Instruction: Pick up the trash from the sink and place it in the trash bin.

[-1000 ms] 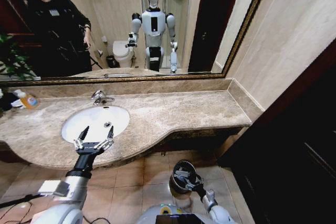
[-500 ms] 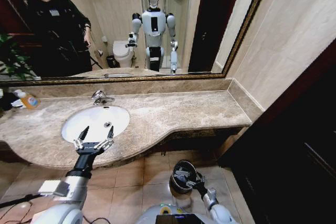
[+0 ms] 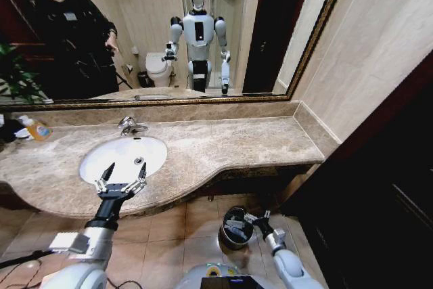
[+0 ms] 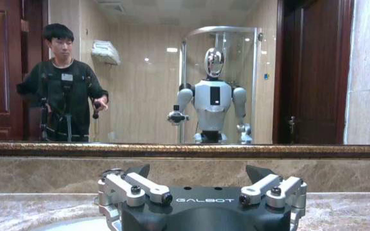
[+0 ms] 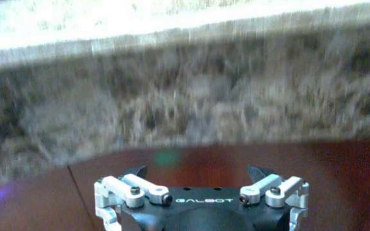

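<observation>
While the left gripper (image 3: 121, 179) is hovered open-fingered at the sink's (image 3: 101, 159) near rim, the right gripper (image 3: 256, 222) is held open beside the trash bin (image 3: 236, 227) on the floor; probably drop-off's done, so no further reach into the basin is likely needed next.

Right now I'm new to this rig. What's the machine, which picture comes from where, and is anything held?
It's a wheeled robot with two arms at a bathroom counter, and the mirror reflects it. The wide picture comes from its head camera, looking down. The other two come from cameras on each wrist. The marble counter holds a white sink with a faucet, and a white-capped bottle at far left. The left gripper hovers over the sink's near edge, fingers open, holding nothing. The right gripper hangs low beside the black trash bin on the floor, also open and empty.
</observation>
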Robot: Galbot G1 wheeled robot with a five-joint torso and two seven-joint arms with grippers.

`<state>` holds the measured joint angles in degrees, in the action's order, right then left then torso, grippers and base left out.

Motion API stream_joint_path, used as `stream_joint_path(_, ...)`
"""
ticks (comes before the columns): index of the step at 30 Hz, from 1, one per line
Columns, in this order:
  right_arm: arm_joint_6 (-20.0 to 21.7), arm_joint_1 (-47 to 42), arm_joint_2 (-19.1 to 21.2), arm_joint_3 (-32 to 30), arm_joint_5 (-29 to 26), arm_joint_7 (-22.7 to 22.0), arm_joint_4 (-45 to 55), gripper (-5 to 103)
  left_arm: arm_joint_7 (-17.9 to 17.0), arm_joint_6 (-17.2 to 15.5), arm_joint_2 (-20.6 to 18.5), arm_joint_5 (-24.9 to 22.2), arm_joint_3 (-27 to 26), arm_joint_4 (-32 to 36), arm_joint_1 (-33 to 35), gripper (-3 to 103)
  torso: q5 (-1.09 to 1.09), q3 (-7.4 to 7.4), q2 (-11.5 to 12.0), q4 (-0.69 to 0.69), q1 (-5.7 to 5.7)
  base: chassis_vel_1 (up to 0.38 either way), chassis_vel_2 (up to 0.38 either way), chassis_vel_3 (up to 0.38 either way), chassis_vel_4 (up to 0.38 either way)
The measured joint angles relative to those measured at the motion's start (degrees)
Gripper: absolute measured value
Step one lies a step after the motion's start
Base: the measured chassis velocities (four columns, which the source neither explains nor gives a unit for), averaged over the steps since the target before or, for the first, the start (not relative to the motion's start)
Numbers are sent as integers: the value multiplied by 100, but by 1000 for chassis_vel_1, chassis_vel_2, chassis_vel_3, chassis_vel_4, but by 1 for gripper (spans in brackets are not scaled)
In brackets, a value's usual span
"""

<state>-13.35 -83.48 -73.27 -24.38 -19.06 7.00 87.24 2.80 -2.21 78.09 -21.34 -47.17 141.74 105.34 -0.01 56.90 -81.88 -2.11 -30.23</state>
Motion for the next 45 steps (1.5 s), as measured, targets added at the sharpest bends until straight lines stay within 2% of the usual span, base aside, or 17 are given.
stream_joint_path(5, 208, -212, -23, -374, 28, 149, 886, 100, 0, 0, 0, 0, 0, 0, 0, 100, 1, 0, 0, 0, 0, 0, 0, 0, 0)
stream_joint_path(15, 321, -449, -71, -602, -34, -33, 2411, 100, 0, 0, 0, 0, 0, 0, 0, 100, 1, 0, 0, 0, 0, 0, 0, 0, 0)
stream_joint_path(19, 512, -463, -131, -693, -41, -127, 2821, 100, 0, 0, 0, 0, 0, 0, 0, 100, 1, 0, 0, 0, 0, 0, 0, 0, 0)
stream_joint_path(21, 776, -500, -154, -798, -16, -187, 3136, 100, 0, 0, 0, 0, 0, 0, 0, 100, 0, 0, 0, 0, 0, 0, 0, 0, 0)
stream_joint_path(29, 1133, -551, -223, -923, 253, -428, 3561, 100, 0, 0, 0, 0, 0, 0, 0, 100, 1, 0, 0, 0, 0, 0, 0, 0, 0)
stream_joint_path(36, 1127, -629, -208, -845, 313, -685, 3732, 100, 0, 0, 0, 0, 0, 0, 0, 100, 1, 0, 0, 0, 0, 0, 0, 0, 0)
stream_joint_path(45, 1125, -629, -201, -837, 323, -707, 3735, 100, 0, 0, 0, 0, 0, 0, 0, 100, 1, 0, 0, 0, 0, 0, 0, 0, 0)
